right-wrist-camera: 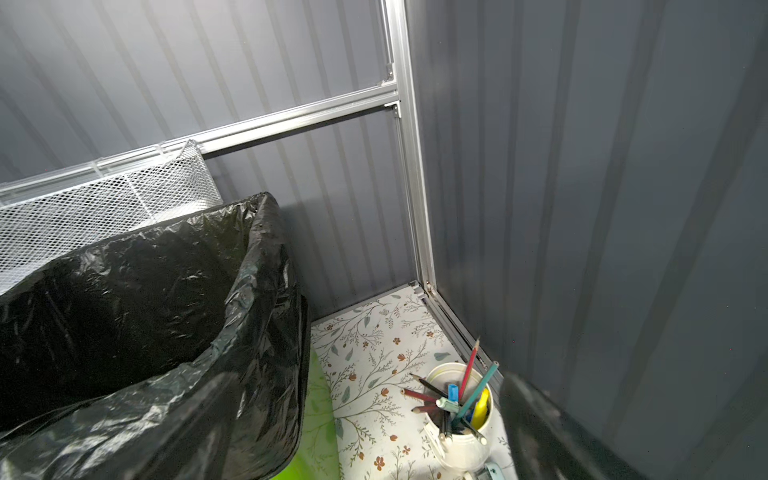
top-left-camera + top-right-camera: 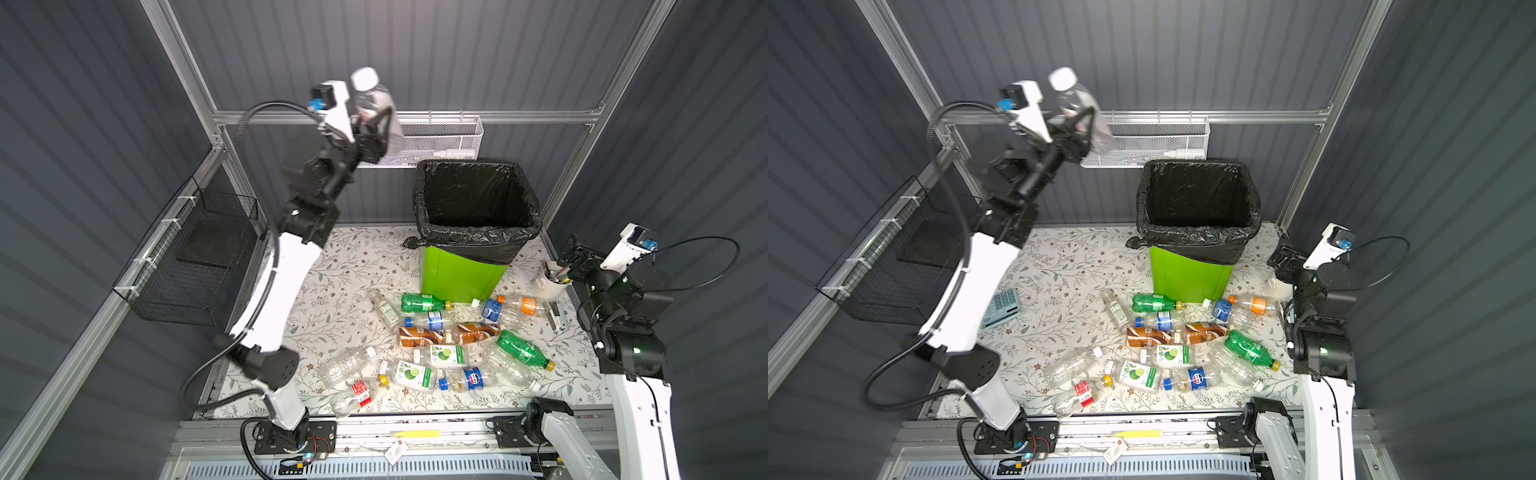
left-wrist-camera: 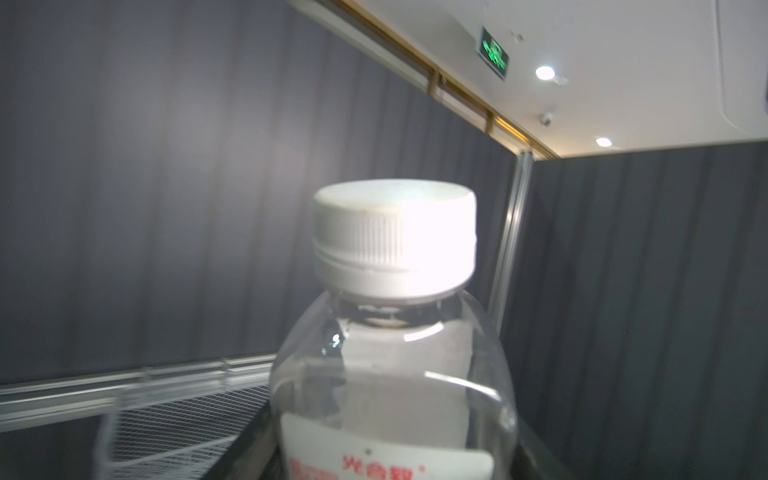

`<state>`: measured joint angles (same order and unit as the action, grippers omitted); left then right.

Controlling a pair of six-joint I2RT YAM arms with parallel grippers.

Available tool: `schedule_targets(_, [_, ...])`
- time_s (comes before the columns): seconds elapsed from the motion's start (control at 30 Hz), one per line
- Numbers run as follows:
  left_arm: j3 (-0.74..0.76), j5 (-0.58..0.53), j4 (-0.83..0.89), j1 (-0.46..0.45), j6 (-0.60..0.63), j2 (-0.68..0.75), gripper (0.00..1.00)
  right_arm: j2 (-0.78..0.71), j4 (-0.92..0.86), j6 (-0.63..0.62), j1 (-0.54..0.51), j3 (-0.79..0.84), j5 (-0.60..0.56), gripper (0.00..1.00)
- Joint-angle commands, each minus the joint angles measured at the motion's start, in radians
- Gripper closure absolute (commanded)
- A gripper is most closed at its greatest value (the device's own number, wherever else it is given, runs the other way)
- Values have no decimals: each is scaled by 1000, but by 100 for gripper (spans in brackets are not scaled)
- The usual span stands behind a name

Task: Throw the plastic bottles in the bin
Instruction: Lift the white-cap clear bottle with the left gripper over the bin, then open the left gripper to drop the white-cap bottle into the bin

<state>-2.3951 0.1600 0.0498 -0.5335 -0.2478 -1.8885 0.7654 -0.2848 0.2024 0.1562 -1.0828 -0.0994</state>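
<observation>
Bin (image 2: 457, 274) mouth open, clear from above. Mesh basket (image 2: 440, 141) hangs just behind its back rim. Bottles (image 2: 419, 336) crowd the tabletop (image 2: 340, 282) from bin front to near edge, right of centre; left half mostly bare. Pencil cup (image 2: 544, 289) narrows the gap between bin and right edge.

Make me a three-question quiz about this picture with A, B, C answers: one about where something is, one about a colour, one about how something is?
1. Where is the white-capped clear bottle? A) in the white cup B) in the left pincer C) in the black wire basket
2. What colour is the bin below its black bag? A) green B) red C) yellow
3. How are the loose bottles on the table? A) standing upright B) stacked up C) lying on their sides
Answers: 1 B, it is gripped high up; 2 A, green shows under the bag; 3 C, all seem to lie flat.
</observation>
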Motion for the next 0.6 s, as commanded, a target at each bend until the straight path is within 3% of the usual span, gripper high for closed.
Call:
schedule_targets(0.0, [-316,245,349,-108,65,-230,15,7,-13,5,3,-17,88,1])
schedule_targets(0.07, [-358,261,393,-115,86,-250,1,12,-35,-1,3,-29,110,1])
schedule_targets(0.1, [-271,210,364,-115,101,-199,0,9,-42,-2,3,-34,102,1])
schedule_targets(0.2, [187,-14,59,-114,158,65,0,-24,-16,-4,3,-9,76,1])
schedule_targets(0.3, [463,-156,-161,-115,214,259,0,-52,15,4,3,13,110,1])
schedule_targets(0.57, [676,-402,-140,-114,289,437,0,-58,53,-17,0,24,282,1])
